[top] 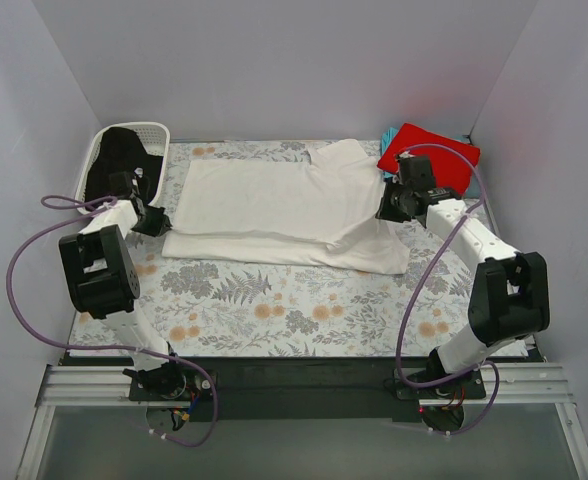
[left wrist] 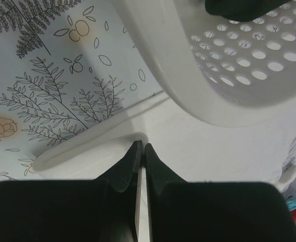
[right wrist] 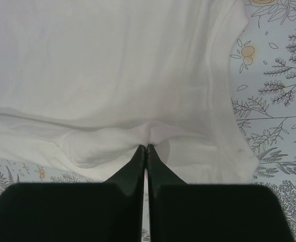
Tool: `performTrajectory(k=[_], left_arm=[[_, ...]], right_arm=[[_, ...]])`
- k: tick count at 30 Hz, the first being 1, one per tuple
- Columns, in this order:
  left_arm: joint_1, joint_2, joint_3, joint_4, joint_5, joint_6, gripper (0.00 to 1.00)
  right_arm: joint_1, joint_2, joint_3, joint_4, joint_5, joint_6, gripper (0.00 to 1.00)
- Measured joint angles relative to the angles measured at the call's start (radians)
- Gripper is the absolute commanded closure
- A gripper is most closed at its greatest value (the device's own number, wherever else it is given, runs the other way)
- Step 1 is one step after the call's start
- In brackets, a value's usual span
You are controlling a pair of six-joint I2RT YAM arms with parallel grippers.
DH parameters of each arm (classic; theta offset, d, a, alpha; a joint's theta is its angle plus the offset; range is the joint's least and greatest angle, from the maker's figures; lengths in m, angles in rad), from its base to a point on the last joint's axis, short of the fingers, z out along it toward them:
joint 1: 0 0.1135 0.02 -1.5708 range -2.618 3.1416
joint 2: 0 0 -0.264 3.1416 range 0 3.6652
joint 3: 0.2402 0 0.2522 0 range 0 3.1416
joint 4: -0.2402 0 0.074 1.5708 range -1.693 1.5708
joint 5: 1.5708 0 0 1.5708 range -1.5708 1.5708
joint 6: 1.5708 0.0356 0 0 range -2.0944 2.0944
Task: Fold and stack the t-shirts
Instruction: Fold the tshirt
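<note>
The large white t-shirt lies spread across the middle of the table, with its near part folded over; no print shows. My left gripper is shut on its left hem, beside the basket. My right gripper is shut on its right edge, and the cloth puckers at the fingertips. The red t-shirt lies folded at the back right, on top of a teal one of which only the edges show. The black t-shirt lies heaped in the basket and shows in the left wrist view.
The white lattice basket stands at the back left, close above my left gripper. The floral table cloth covers the table. White walls close in the back and both sides.
</note>
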Motion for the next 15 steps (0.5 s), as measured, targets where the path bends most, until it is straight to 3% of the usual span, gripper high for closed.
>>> performTrajectory(k=[15], left_arm=[[0.000,0.036,0.006,0.026,0.025,0.004,1.00]], right_arm=[[-0.019,0.070,0.034,0.020,-0.023,-0.003,0.99]])
